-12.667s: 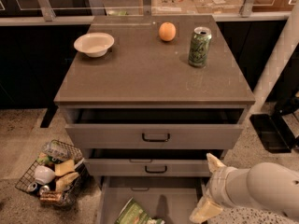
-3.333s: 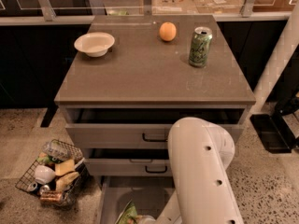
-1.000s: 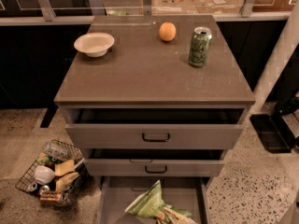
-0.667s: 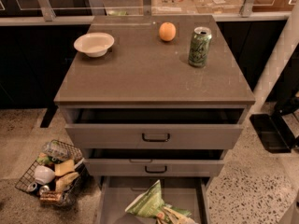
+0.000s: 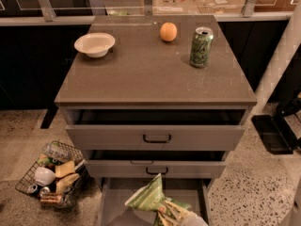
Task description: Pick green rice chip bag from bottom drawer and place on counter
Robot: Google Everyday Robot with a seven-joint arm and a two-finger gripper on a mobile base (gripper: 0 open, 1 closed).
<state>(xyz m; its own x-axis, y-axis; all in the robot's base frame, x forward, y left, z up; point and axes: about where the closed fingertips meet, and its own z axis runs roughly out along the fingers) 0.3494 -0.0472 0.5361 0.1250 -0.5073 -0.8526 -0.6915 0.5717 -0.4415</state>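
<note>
Camera view. My gripper (image 5: 188, 219) shows only as a pale shape at the lower edge, over the open bottom drawer (image 5: 114, 207); how far it is open, I cannot tell. The green rice chip bag (image 5: 148, 195) is held crumpled above that drawer, one corner pointing up, its lower part right against my gripper. On the counter (image 5: 141, 74): a bowl (image 5: 94, 44) near the far left corner, an orange (image 5: 168, 31) by the far edge, a green can (image 5: 201, 47) towards the far right corner.

Green rice chip bag (image 5: 148, 197) aloft over open bottom drawer (image 5: 115, 204), gripper (image 5: 190, 219) beneath.
</note>
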